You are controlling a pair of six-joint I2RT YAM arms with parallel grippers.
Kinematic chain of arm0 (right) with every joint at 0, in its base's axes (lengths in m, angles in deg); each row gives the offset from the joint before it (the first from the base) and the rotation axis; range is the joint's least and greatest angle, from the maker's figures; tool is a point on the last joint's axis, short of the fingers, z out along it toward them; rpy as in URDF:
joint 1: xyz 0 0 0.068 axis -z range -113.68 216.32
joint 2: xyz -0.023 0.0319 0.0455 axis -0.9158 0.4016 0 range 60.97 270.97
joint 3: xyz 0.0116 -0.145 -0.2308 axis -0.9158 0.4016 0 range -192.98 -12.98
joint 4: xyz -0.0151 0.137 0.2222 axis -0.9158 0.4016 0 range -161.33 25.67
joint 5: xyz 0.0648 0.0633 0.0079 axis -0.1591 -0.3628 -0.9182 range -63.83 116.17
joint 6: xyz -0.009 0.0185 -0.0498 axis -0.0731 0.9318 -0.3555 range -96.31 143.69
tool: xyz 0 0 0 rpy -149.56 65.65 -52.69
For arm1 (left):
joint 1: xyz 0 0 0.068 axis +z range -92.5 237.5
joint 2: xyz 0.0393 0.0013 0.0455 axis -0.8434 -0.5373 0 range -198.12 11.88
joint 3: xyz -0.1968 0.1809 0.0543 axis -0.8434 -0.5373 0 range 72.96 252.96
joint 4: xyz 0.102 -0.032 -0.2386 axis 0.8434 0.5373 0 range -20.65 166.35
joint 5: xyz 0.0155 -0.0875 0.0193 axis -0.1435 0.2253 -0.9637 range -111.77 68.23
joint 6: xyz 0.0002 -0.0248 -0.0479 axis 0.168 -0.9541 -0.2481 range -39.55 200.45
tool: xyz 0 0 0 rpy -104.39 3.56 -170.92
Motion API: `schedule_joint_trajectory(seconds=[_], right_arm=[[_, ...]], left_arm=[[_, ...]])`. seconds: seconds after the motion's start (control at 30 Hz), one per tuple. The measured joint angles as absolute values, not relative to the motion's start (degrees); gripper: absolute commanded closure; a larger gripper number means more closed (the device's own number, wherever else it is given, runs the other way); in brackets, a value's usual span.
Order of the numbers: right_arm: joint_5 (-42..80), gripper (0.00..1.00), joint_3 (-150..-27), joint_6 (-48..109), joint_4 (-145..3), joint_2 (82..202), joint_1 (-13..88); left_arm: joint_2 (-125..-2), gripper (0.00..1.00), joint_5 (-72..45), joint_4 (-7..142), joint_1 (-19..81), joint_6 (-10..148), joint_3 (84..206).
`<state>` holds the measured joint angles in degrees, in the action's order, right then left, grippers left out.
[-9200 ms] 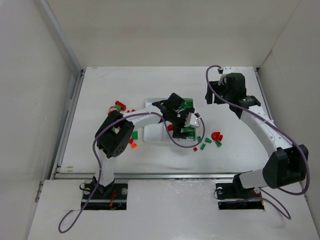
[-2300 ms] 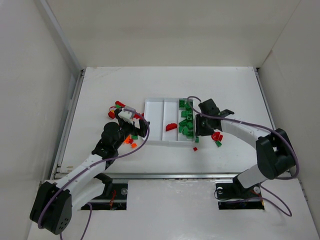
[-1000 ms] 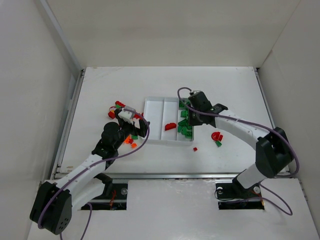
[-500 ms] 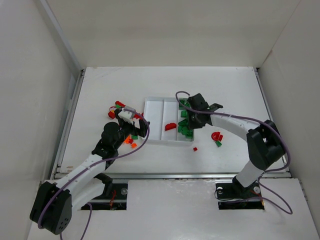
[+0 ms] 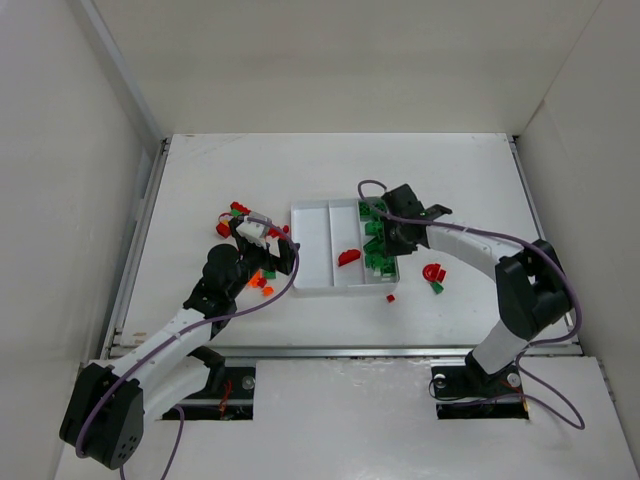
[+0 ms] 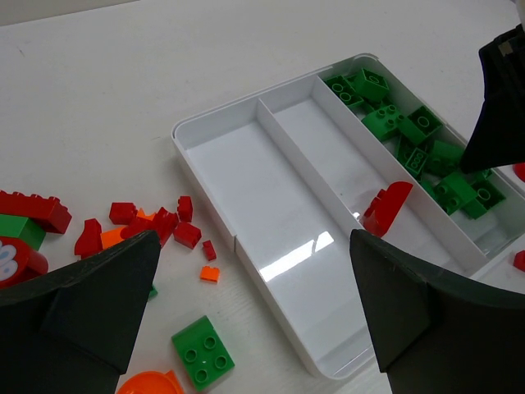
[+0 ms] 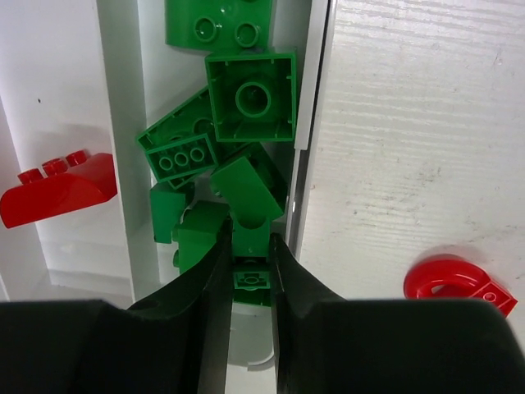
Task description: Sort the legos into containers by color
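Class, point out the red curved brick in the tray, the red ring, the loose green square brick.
Red curved brick [image 6: 387,205]: left wrist view, its curved top.
Red ring [image 7: 449,283]: right wrist view, its middle.
Green square brick [image 6: 203,352]: left wrist view, its studded top.

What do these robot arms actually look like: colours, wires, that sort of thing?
The left arm and right arm have white tube-like links between bulky black joints. A purple cable loops along each. The jaws are matte black wedges.
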<state>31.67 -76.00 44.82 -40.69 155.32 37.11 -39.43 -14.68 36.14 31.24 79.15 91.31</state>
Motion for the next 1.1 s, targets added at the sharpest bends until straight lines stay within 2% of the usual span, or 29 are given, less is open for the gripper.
schedule_joint_trajectory(seconds=[0.37,0.5,0.53,0.7,0.73,0.77,0.83,1.0,1.1], right_arm=[[31.8,0.99,-82.5,43.3,-40.9,156.3,35.8],[32.7,0.82,-87.9,42.9,-41.9,161.1,35.9],[32.9,0.73,-89.0,42.9,-42.1,162.5,35.9],[33.5,0.61,-91.7,42.4,-42.1,167.7,36.4],[33.4,0.58,-91.9,42.3,-42.0,168.1,36.5],[33.2,0.49,-92.1,42.1,-42.0,168.1,36.6],[32.9,0.43,-92.9,41.6,-41.9,168.1,36.7],[33.9,0.41,-94.5,41.1,-41.2,167.8,37.9],[34.3,0.36,-93.5,41.5,-39.2,164.7,40.0]], left_arm=[[-39.7,0.0,-14.4,36.1,31.2,79.5,91.3],[-39.9,0.0,-14.4,36.1,31.2,79.6,91.3],[-39.9,0.0,-14.4,36.2,31.2,79.6,91.3],[-40.5,0.0,-14.1,36.2,31.2,79.8,91.3],[-40.5,0.0,-14.1,36.2,31.2,79.8,91.3],[-40.5,0.0,-14.0,36.2,31.2,79.8,91.3],[-40.5,0.0,-14.0,36.2,31.2,79.9,91.3],[-40.5,0.0,-13.8,36.2,31.2,80.0,91.3],[-40.5,0.0,-13.8,36.2,31.2,80.0,91.3]])
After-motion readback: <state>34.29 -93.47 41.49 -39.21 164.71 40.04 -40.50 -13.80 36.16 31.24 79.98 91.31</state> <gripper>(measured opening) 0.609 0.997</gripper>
